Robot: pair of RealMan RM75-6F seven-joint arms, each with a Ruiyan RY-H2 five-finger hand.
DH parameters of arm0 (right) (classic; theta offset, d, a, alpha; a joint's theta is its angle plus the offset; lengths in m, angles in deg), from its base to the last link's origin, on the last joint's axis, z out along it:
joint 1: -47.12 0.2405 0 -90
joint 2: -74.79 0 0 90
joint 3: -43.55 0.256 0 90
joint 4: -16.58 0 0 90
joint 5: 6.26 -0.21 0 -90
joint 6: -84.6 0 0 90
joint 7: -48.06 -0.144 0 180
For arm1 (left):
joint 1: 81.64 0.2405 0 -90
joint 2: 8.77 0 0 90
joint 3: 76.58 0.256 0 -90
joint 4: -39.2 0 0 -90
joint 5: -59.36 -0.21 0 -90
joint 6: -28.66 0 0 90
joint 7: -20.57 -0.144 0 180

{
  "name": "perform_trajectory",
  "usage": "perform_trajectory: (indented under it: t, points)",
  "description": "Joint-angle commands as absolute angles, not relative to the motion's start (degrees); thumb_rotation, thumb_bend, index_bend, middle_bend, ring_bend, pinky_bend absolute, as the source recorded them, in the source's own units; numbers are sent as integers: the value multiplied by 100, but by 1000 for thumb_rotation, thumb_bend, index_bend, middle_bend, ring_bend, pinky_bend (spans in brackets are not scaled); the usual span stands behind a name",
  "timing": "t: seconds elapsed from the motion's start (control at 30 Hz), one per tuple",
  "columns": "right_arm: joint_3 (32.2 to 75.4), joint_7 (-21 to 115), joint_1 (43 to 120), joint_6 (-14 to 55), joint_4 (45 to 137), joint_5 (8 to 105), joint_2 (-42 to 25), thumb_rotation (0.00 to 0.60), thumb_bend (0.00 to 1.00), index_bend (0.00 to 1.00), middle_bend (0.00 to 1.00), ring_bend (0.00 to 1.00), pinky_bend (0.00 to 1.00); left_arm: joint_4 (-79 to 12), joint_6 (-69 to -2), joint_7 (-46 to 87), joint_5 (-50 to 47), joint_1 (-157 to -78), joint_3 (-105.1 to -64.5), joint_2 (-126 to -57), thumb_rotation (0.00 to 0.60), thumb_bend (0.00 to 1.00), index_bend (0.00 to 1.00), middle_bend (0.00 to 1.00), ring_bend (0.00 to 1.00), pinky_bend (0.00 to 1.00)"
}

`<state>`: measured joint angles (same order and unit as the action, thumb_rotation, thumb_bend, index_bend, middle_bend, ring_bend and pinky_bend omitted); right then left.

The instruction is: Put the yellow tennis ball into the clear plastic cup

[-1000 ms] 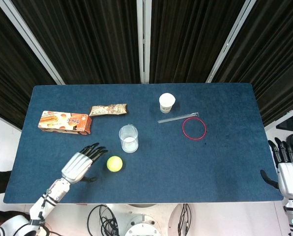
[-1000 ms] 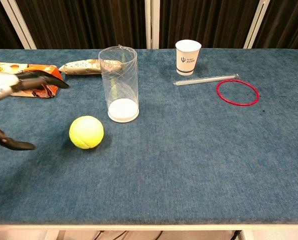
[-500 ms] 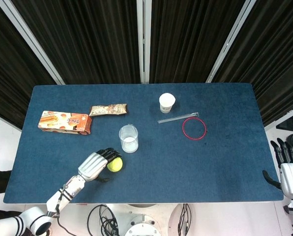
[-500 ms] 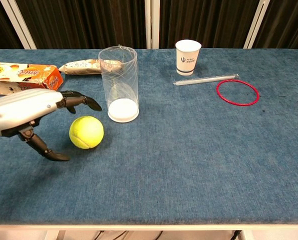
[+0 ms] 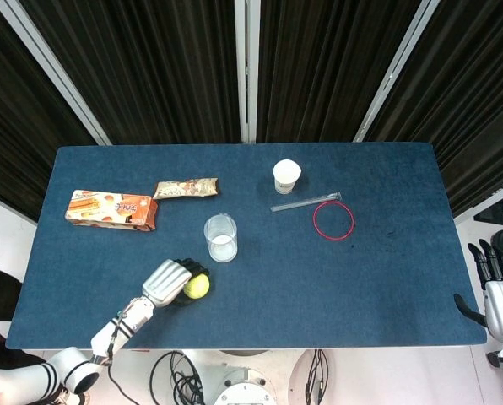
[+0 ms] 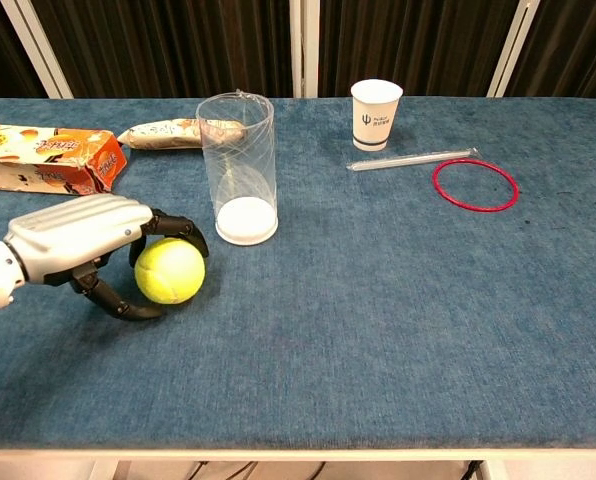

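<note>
Chest view: left hand (image 6: pixel 83 240) cupped around yellow tennis ball (image 6: pixel 170 270), fingers over top, thumb beneath, ball on table, grip apparently forming for lift. Clear plastic cup (image 6: pixel 238 168) upright just beyond ball, mouth open to receive. Right hand (image 5: pixel 498 287) idle, fingers spread, well apart from cup.

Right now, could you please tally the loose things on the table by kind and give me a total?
Balls: 1, yellow tennis ball
Cups: 2, clear plastic cup, white paper cup
Snack packs: 2, orange box, wrapped bar
Rings: 1, red ring
Straws: 1, clear straw
Total: 7
</note>
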<state>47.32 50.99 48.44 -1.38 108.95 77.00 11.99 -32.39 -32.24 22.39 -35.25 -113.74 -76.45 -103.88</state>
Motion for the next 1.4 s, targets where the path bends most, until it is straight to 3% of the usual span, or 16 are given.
perform_trajectory:
  t: [0.03, 0.27, 0.47, 0.73, 0.87, 1.07, 1.4]
  points:
    - [4738, 5089, 4854, -106, 10879, 7676, 1192, 600, 204, 0, 0, 0, 0, -2981, -3438, 2330, -3582, -11363, -7638, -10539, 600, 257, 443, 443, 414, 654]
    - [4752, 5066, 4869, -59, 10853, 7640, 1182, 600, 207, 0, 0, 0, 0, -3007, -3806, 2340, -3621, -11334, -7676, -10496, 600, 284, 510, 513, 499, 728]
    - [4764, 5033, 4857, -115, 10869, 7679, 1216, 600, 207, 0, 0, 0, 0, -3712, -4090, 2068, -3378, -11195, -7873, -9844, 600, 284, 516, 522, 508, 732]
    - [4795, 4994, 4849, -301, 11002, 7867, 1280, 600, 208, 0, 0, 0, 0, -4771, -3787, 1290, -2379, -11266, -8541, -8765, 600, 285, 562, 545, 524, 741]
    - [4797, 5033, 4824, -407, 11102, 7955, 1342, 600, 207, 0, 0, 0, 0, -5113, -3686, 1326, -2148, -11417, -8824, -8536, 600, 284, 563, 544, 520, 737]
    - [4807, 5087, 4808, -440, 11192, 7950, 1389, 600, 207, 0, 0, 0, 0, -5475, -3419, 1418, -1976, -11737, -9035, -8610, 600, 284, 562, 549, 522, 743]
    - [4822, 5115, 4809, -413, 11246, 7895, 1414, 600, 207, 0, 0, 0, 0, -5231, -3089, 1196, -1718, -12323, -9230, -9226, 600, 288, 562, 553, 524, 746]
